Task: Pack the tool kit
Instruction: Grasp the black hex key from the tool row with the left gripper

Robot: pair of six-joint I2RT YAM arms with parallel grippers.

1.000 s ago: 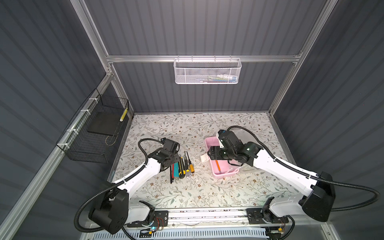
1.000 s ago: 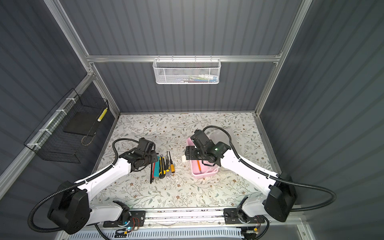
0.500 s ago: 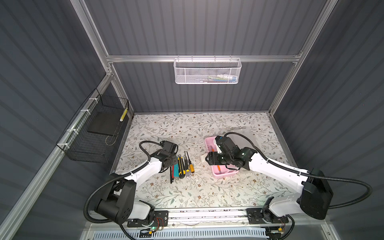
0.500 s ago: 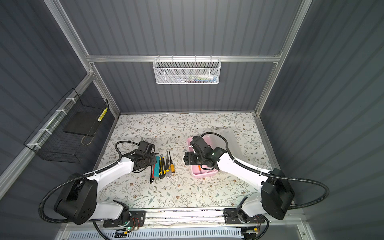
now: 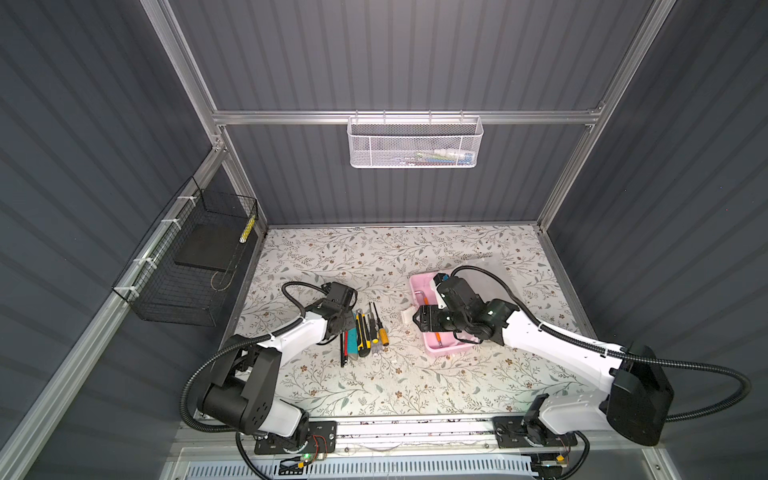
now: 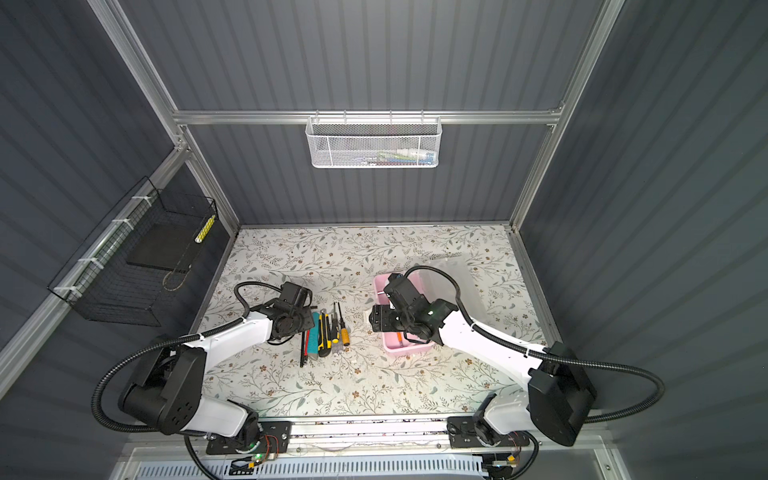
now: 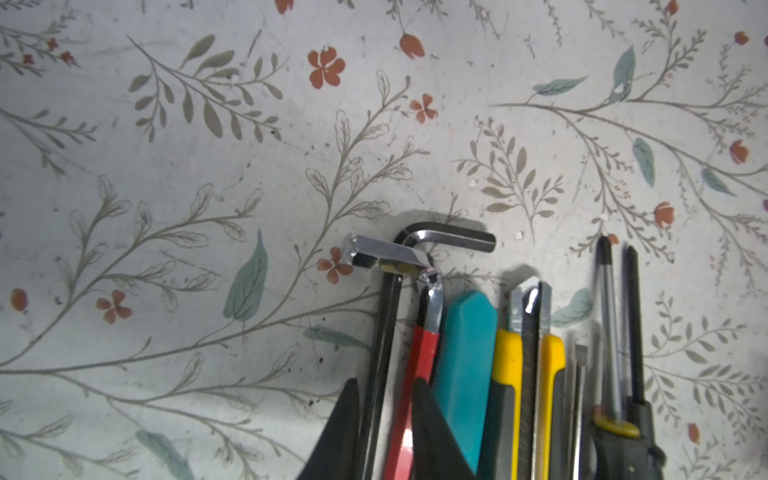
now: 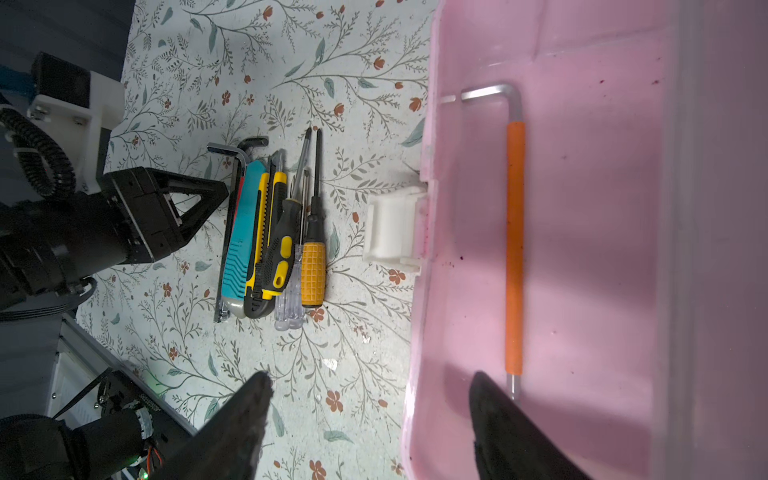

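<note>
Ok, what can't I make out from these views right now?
Left wrist view: the left fingers flank the black hex key and the red hex key; the bottom edge cuts off any contact.
Both top views: the right arm hides much of the pink case.
Both top views: the white basket holds contents too small to tell behind its mesh.

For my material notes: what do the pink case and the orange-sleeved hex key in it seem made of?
The pink rectangular case looks like moulded plastic, semi-glossy: even colour, rounded corners, soft sheen. The L-shaped orange-sleeved hex key shows bright bare metal at its bend and tip; the matte orange sleeve is probably rubber or plastic.
</note>
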